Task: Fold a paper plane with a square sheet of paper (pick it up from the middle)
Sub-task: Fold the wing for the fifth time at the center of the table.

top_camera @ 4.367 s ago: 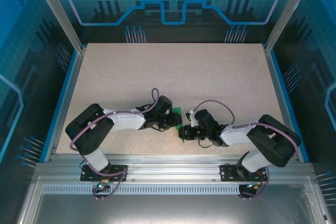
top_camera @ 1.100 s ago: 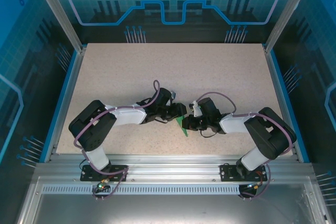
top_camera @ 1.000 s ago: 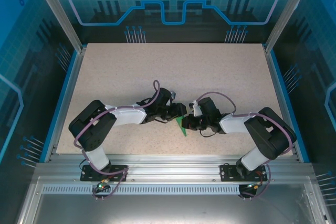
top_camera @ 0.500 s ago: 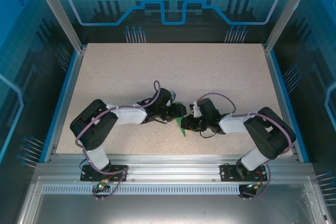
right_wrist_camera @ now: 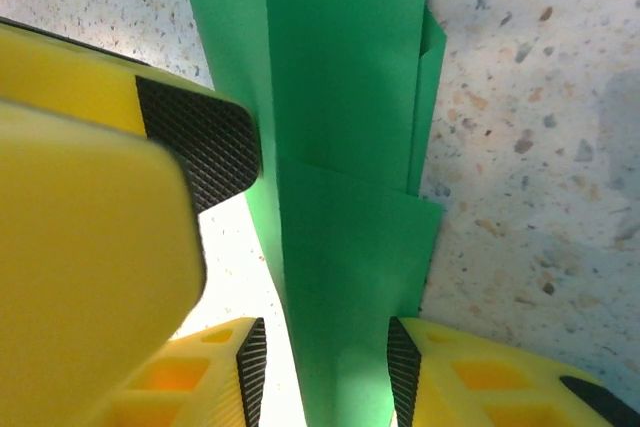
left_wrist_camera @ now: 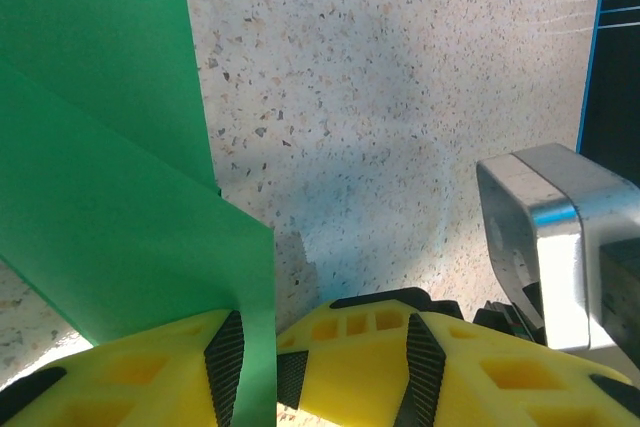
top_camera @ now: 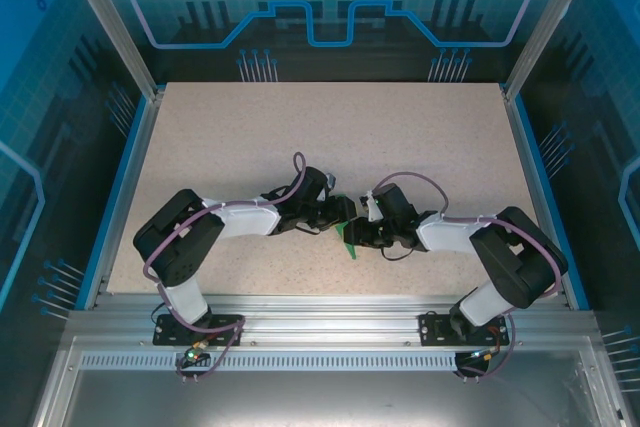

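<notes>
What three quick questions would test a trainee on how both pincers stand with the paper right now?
1. True or false: the folded green paper lies flat at the far edge of the table.
2. What sits between the pads of the left pincer? A) a cable B) the green paper C) nothing
3. Which pincer straddles the paper with its jaws parted?
Key: 1 false, it sits between the two pincers, near the arms. 2 B. 3 the right pincer.
</notes>
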You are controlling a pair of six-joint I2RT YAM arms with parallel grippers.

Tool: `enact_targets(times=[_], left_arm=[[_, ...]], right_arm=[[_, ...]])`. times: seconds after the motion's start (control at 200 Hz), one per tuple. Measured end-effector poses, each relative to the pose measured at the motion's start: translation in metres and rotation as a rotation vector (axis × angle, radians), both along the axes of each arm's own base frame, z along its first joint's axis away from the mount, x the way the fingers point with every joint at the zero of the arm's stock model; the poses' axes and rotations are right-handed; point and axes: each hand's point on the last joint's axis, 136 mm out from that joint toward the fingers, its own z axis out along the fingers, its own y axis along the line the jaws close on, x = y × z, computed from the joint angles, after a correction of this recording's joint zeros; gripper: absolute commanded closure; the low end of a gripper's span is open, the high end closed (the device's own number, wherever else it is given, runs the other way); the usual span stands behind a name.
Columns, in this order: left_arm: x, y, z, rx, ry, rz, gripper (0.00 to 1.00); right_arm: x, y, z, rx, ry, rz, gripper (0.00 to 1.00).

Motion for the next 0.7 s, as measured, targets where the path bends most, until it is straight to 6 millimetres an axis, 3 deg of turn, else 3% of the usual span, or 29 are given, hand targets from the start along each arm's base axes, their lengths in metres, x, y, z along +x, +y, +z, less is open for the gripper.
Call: enact_targets(times=[0.7], left_arm=[[-0.0018,0.0020,-0.0028,0.012,0.011,-0.001,0.49]], right_arm=[[-0.0007,-0.0023,0.0031,-0.049,-0.032,0.021,0.55]])
